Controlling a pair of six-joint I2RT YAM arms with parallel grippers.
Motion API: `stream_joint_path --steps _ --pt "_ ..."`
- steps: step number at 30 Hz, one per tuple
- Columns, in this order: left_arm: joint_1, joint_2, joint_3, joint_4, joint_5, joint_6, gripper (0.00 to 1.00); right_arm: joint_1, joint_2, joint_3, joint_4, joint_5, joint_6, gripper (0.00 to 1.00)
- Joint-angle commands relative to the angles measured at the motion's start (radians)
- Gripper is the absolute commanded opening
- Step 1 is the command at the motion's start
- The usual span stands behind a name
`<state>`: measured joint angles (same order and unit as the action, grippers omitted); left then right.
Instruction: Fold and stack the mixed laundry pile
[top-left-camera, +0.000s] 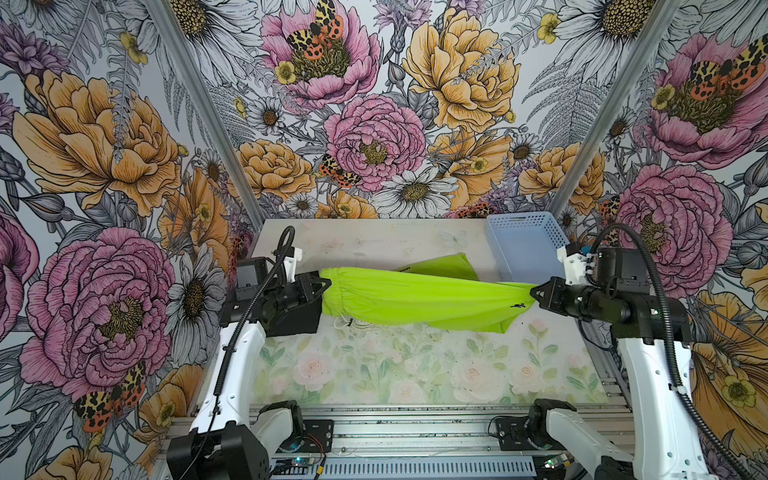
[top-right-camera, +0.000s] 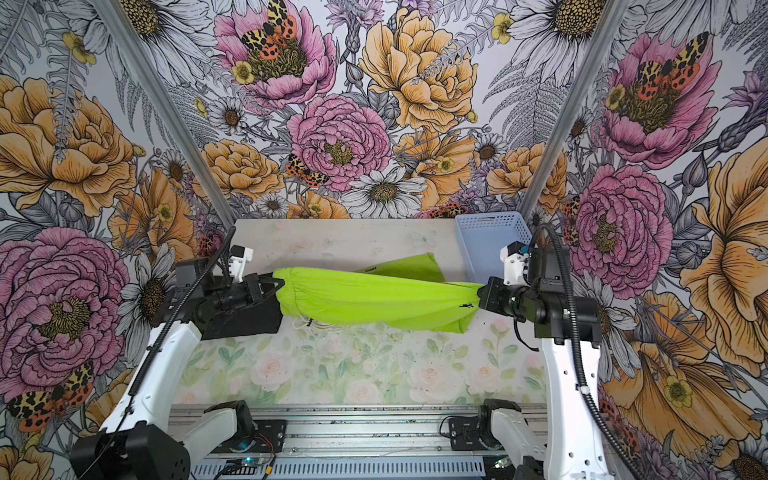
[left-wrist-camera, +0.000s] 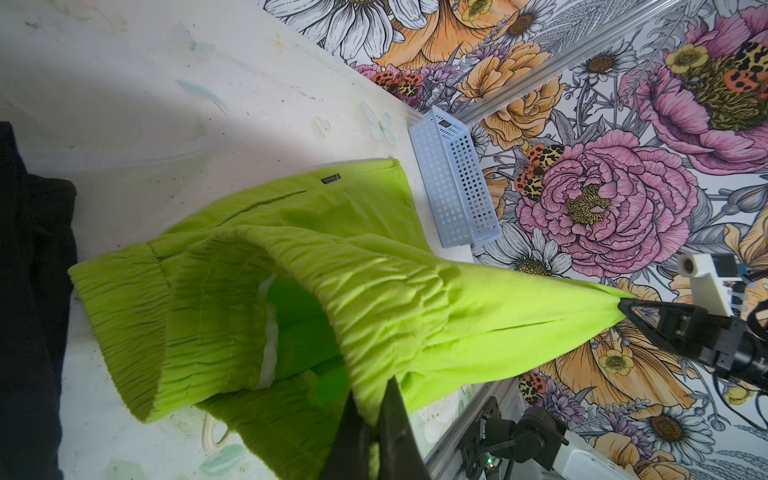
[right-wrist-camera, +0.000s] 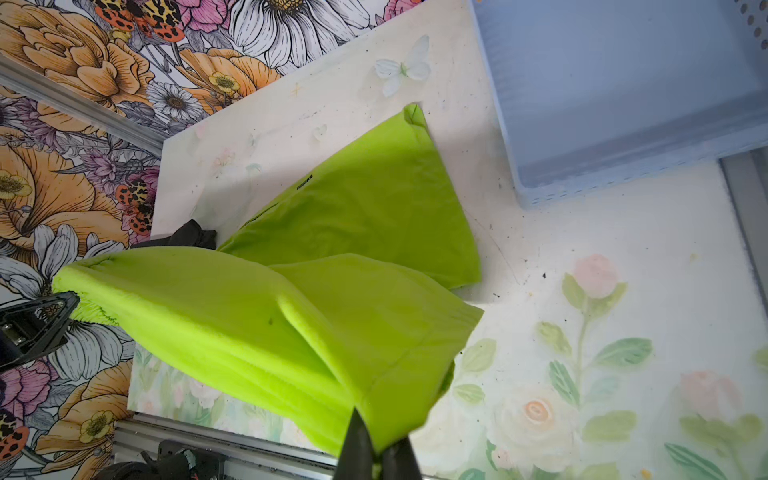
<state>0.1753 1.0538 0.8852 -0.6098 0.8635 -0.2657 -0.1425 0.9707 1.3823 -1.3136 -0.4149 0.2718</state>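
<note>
Lime-green shorts (top-left-camera: 415, 297) are being held stretched above the surface (top-left-camera: 374, 243): waistband is being pinched by the closed left hand (top-left-camera: 327, 285), one leg end by the closed right hand (top-left-camera: 535, 293); other leg is resting on the surface.

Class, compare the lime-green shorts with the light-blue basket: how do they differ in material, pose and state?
The lime-green shorts are soft, creased cloth; the light-blue basket is stiff, perforated plastic. The shorts hang stretched between the left gripper and the right gripper, both shut on them; the basket stands untouched on the table. Shared: each is mainly one colour.
</note>
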Motion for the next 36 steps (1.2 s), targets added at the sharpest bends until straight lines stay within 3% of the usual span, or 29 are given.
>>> stream_joint_path --steps 1,8,17,23,36 --pt "0.062 -0.002 -0.04 -0.017 -0.221 -0.027 0.0 -0.026 0.025 -0.006 0.029 0.139 0.005 0.0" --pt "0.058 0.193 0.019 0.002 -0.291 -0.027 0.0 0.003 0.332 0.107 0.212 0.122 0.033 0.0" --pt "0.03 0.422 0.075 0.034 -0.389 -0.006 0.0 0.113 0.762 0.37 0.275 0.231 0.034 0.0" --pt "0.028 0.438 0.042 0.069 -0.448 -0.019 0.0 0.117 0.931 0.496 0.274 0.25 0.043 0.0" --pt "0.023 0.551 0.082 0.068 -0.497 0.012 0.0 0.126 1.158 0.611 0.295 0.28 0.053 0.0"
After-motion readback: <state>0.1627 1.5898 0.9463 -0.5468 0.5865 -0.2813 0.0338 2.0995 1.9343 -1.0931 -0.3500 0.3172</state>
